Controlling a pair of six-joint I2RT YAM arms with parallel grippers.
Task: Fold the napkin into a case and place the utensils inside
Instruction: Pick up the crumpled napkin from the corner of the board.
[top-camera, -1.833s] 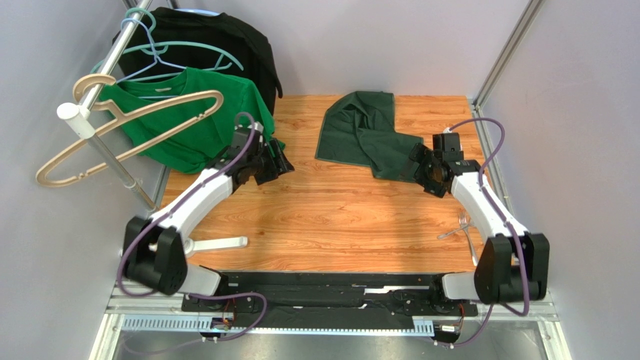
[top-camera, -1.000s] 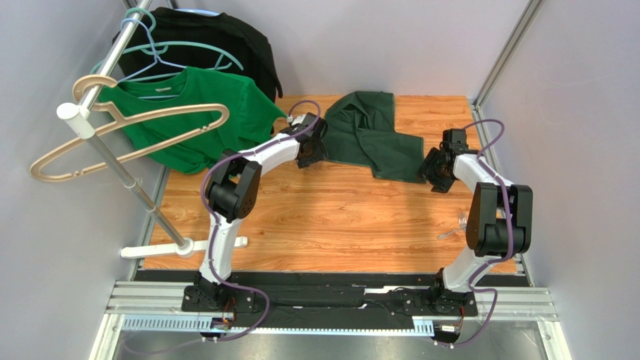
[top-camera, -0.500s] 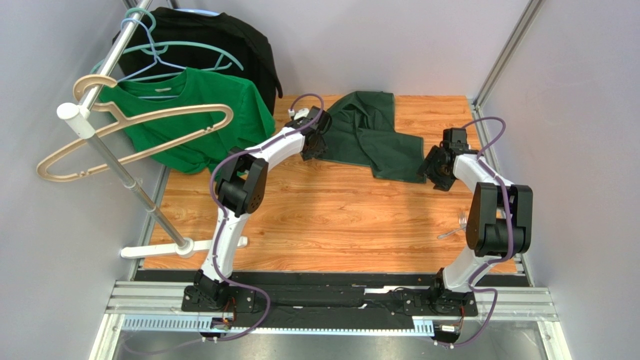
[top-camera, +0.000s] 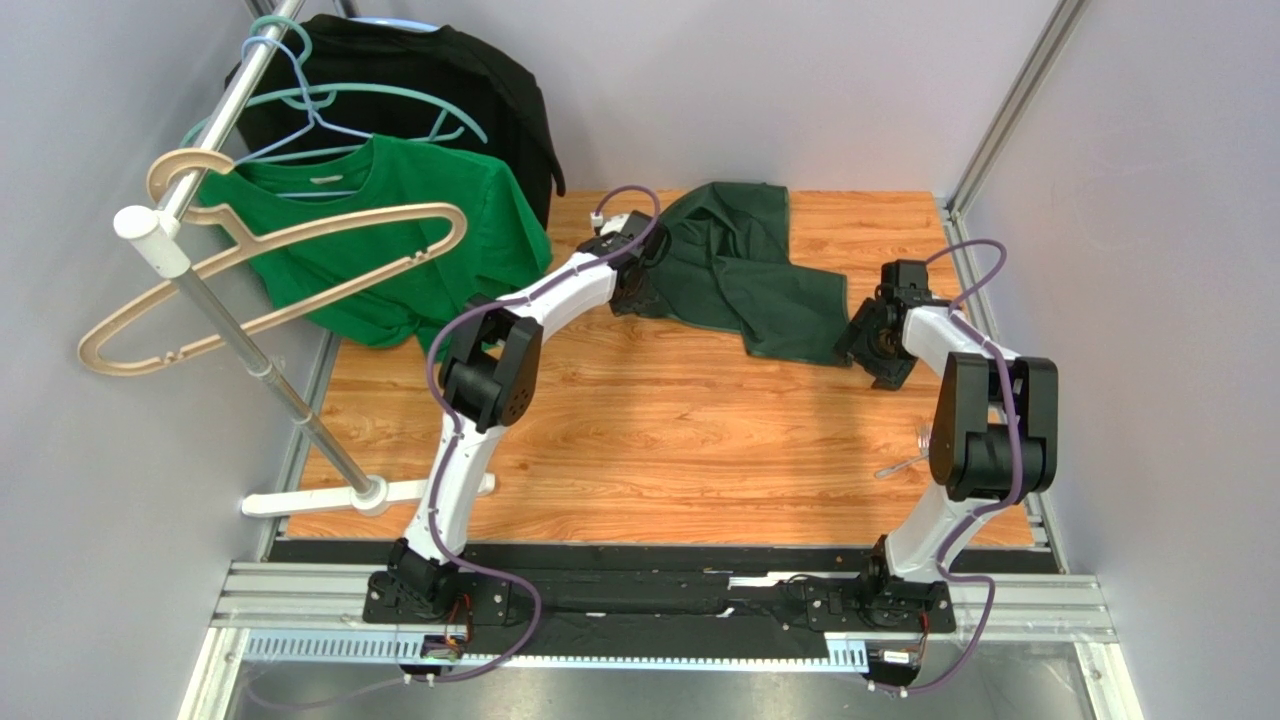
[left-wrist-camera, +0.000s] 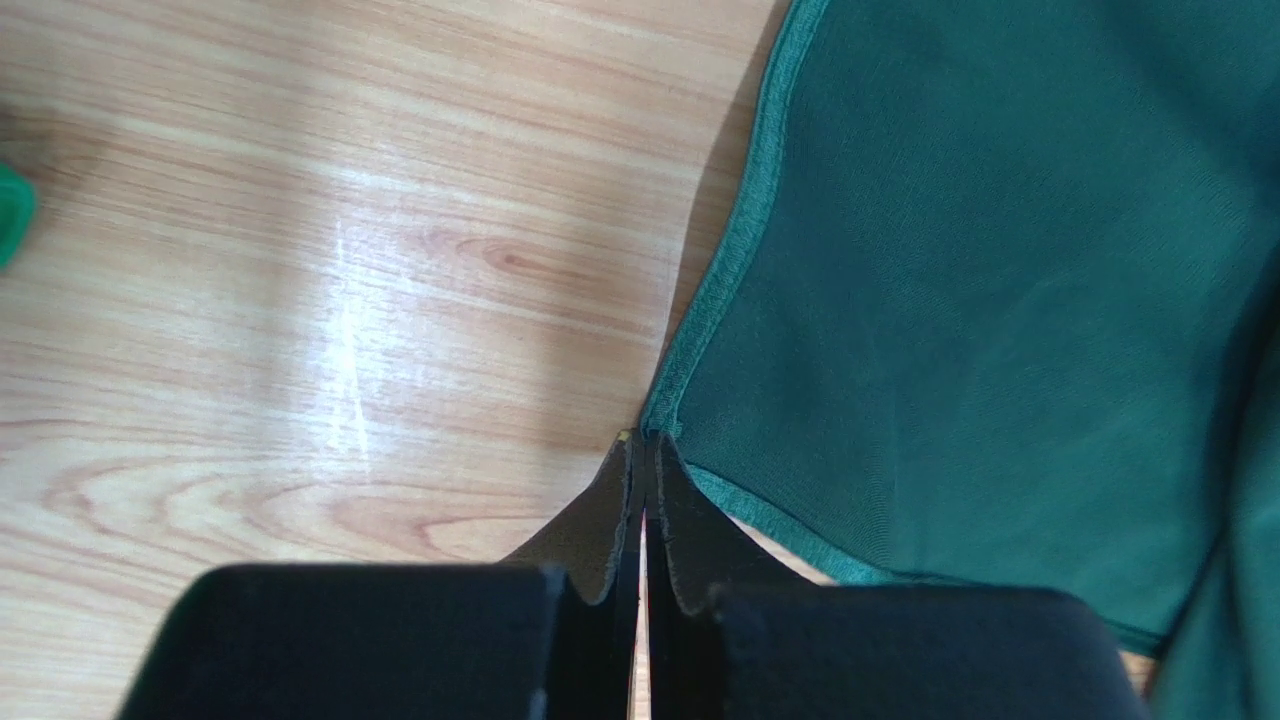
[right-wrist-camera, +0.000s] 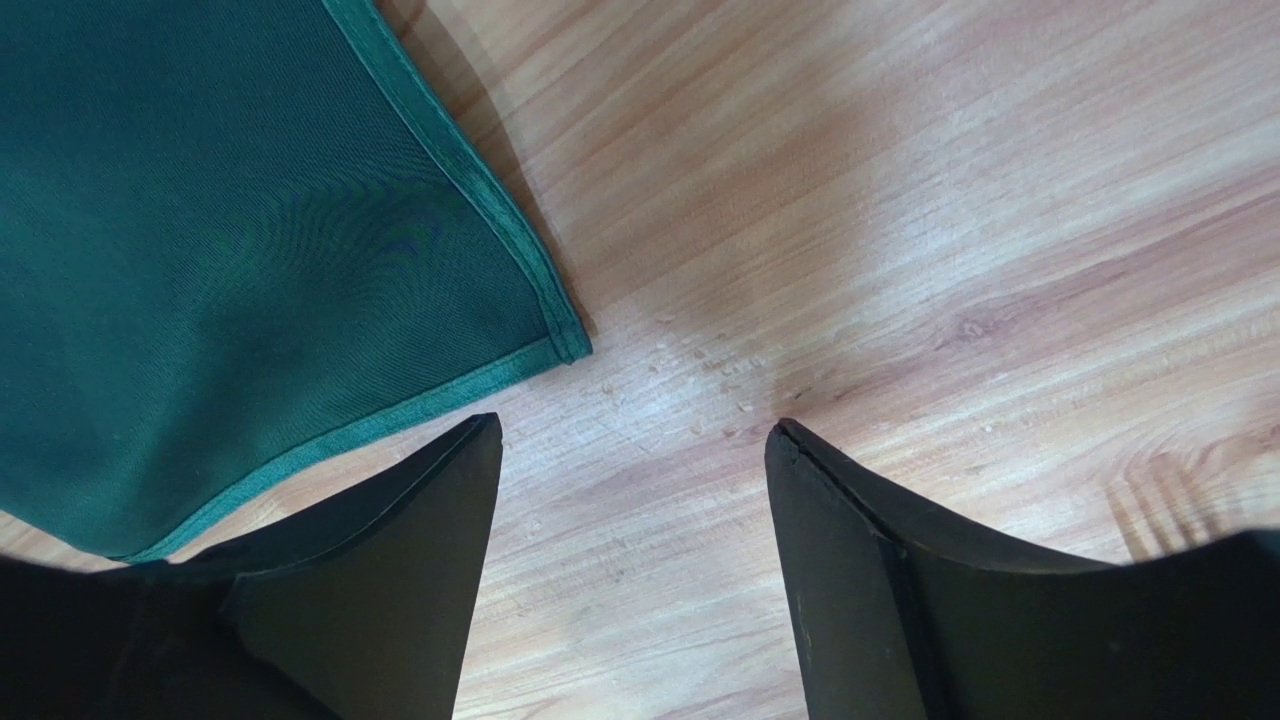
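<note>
Close to the right edge of the wooden table (top-camera: 661, 435), the right gripper (right-wrist-camera: 631, 428) holds its fingers spread just short of a corner of the rumpled dark forest-green cloth napkin (top-camera: 739, 267), which lies toward the far edge, while the left gripper (left-wrist-camera: 646, 446) pinches its left corner hem between fingers pressed together.

Napkin (top-camera: 736, 270) far-centre on table (top-camera: 676, 435); fork (top-camera: 918, 444) perhaps near-right.

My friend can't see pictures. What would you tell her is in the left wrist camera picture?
The left hand is shut, its two dark fingers pressed together right at the corner of a dark green napkin lying on a wooden table. Whether the cloth is pinched between them is hard to tell.
</note>
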